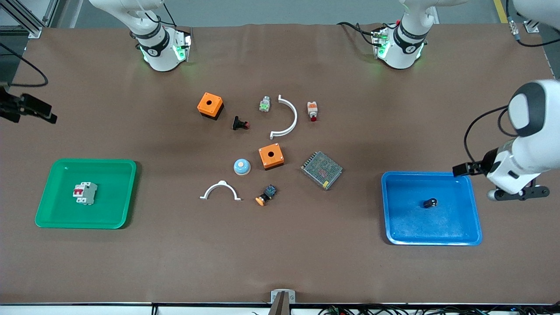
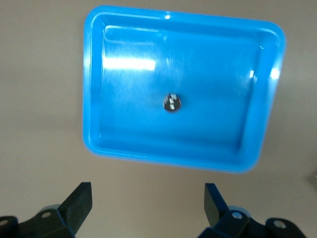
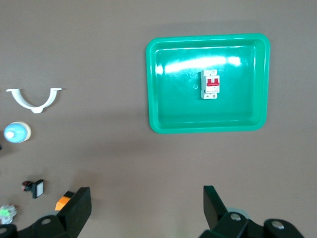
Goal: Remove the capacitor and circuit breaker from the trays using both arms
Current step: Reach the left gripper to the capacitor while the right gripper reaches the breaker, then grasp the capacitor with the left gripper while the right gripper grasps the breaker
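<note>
The capacitor (image 1: 430,203), a tiny black cylinder, lies in the middle of the blue tray (image 1: 463,232); the left wrist view shows it (image 2: 172,102) in that tray (image 2: 94,124). The breaker (image 1: 85,193), grey-white with red levers, lies in the green tray (image 1: 57,218); the right wrist view shows it (image 3: 210,84) in that tray (image 3: 158,114). My left gripper (image 1: 518,193) (image 2: 148,193) is open and empty, raised over the table beside the blue tray. My right gripper (image 1: 28,109) (image 3: 146,196) is open and empty, raised over the right arm's end of the table.
In the table's middle lie two orange boxes (image 1: 210,105) (image 1: 271,156), a black flanged button (image 1: 240,124), two white arcs (image 1: 286,116) (image 1: 220,190), a blue dome (image 1: 242,166), a metal mesh box (image 1: 321,169), an orange-capped button (image 1: 265,195) and small parts (image 1: 312,110) (image 1: 264,104).
</note>
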